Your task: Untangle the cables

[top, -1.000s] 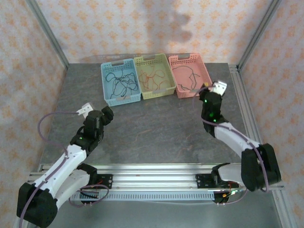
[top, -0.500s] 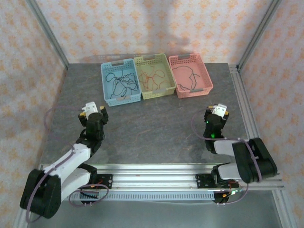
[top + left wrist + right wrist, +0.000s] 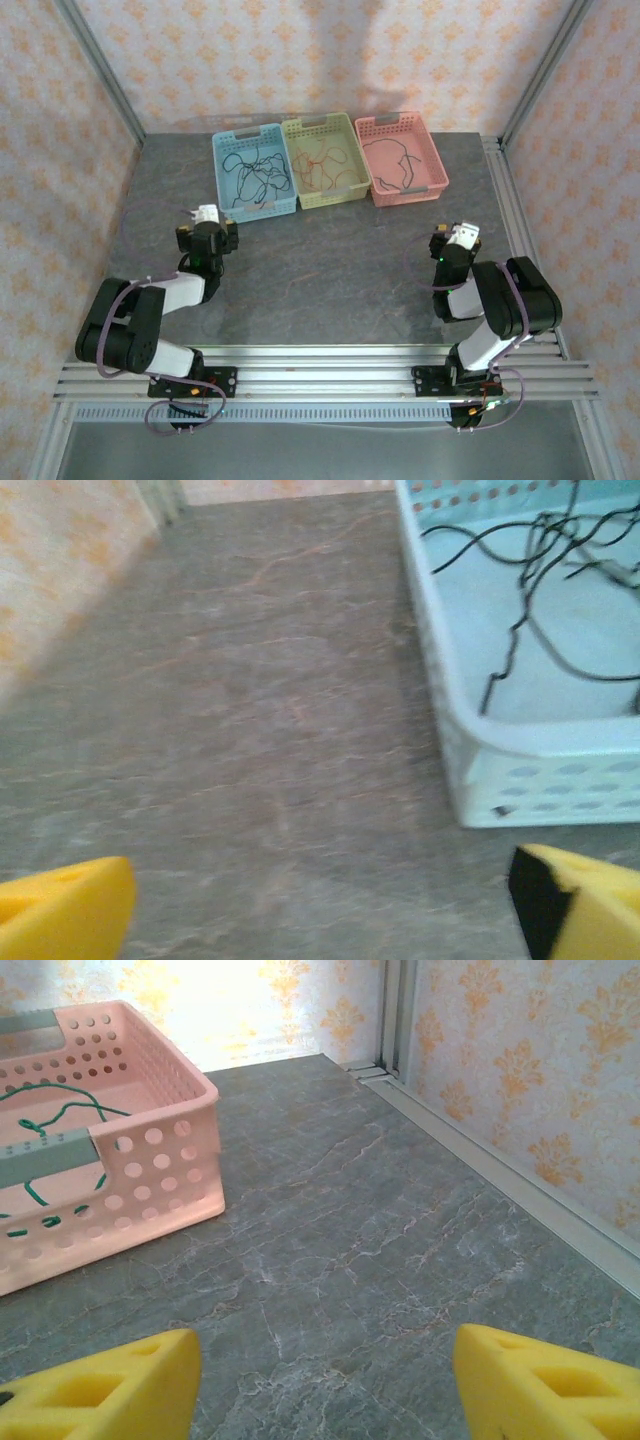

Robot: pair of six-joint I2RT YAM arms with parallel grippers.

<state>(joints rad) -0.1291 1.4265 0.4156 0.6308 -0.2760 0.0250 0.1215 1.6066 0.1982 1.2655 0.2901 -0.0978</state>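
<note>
The cables lie apart in three baskets at the back: a black cable [image 3: 255, 178] in the blue basket [image 3: 221, 175], a red-orange cable [image 3: 325, 165] in the yellow-green basket [image 3: 345, 195] and a dark green cable [image 3: 395, 160] in the pink basket [image 3: 437, 170]. My left gripper [image 3: 207, 232] sits low in front of the blue basket, open with nothing in it. The left wrist view has the black cable [image 3: 540, 600] up right of the open left gripper [image 3: 320, 910]. My right gripper [image 3: 455, 243] is open over bare table, and in its wrist view the green cable [image 3: 60, 1125] lies left of the right gripper [image 3: 325, 1380].
Both arms are folded back close to their bases on the grey marbled table [image 3: 330, 260]. An aluminium rail [image 3: 505, 200] runs along the right edge, and patterned walls close in the back and sides. The blue basket's near corner [image 3: 480, 780] is close to my left fingers.
Both arms drew back and folded low. The right gripper moved away from the pink basket's near corner. The left gripper opened wider.
</note>
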